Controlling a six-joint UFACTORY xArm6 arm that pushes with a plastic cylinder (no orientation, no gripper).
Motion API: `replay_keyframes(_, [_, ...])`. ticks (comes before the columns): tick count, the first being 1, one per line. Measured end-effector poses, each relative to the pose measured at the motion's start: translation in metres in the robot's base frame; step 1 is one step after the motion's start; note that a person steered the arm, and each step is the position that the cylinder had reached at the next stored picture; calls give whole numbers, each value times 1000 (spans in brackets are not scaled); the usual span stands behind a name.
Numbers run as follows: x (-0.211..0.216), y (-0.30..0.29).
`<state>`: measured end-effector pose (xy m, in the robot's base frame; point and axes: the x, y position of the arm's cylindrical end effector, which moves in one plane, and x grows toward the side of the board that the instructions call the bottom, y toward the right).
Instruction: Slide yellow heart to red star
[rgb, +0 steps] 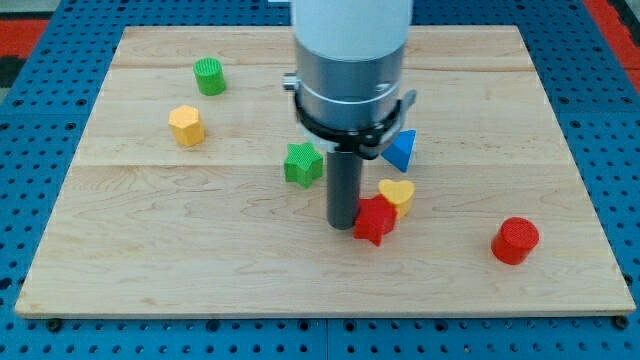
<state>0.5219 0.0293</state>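
The yellow heart (398, 194) lies right of the board's middle and touches the upper right side of the red star (375, 220). My tip (343, 224) stands on the board just left of the red star, right beside it, and lower left of the yellow heart. The rod rises from the tip into the arm's grey and white body at the view's top.
A green star (303, 163) lies up and left of the tip. A blue triangular block (401, 150) sits above the heart, partly behind the arm. A red cylinder (515, 240) is at the lower right. A green cylinder (210, 76) and a yellow hexagon (186, 125) are at the upper left.
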Motion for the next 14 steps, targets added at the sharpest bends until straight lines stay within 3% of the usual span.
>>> replay_keyframes(3, [-1,108])
replay_keyframes(4, [-1,118])
replay_keyframes(6, [-8,43])
replay_keyframes(8, [-68,-3])
replay_keyframes(10, [-68,75])
replay_keyframes(14, [-52,9])
